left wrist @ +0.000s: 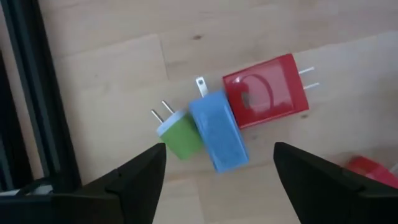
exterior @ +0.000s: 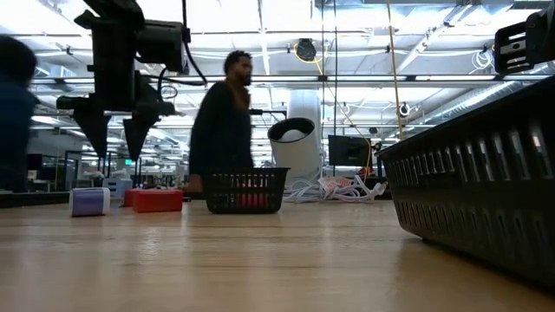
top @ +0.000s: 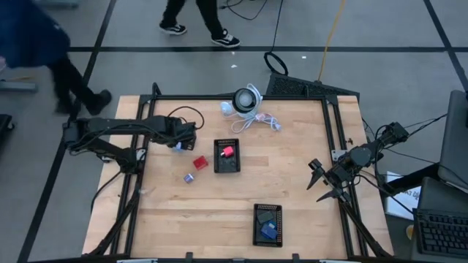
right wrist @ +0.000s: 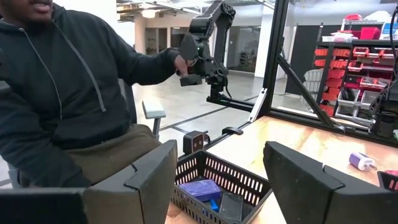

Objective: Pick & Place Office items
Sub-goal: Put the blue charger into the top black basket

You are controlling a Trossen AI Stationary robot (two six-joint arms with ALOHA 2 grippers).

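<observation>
My left gripper (top: 179,141) hangs open over a cluster of three plug-in blocks lying on the wood: green (left wrist: 180,134), blue (left wrist: 217,130) and red (left wrist: 266,92). In the left wrist view its fingers stand on either side of the blue one, above it. A further red block (top: 199,162) and a small purple-blue piece (top: 189,177) lie nearby. The middle black tray (top: 227,164) holds a red piece (top: 227,152). The near tray (top: 268,232) holds blue pieces (right wrist: 202,188). My right gripper (top: 322,183) waits open at the table's right edge.
A white round device with a coiled cable (top: 246,100) sits by the far edge. The black frame rails (top: 333,139) run along the table's sides. One person (right wrist: 68,93) sits beside the table, and others walk beyond the far edge. Bare wood (top: 292,161) lies between the trays and the right arm.
</observation>
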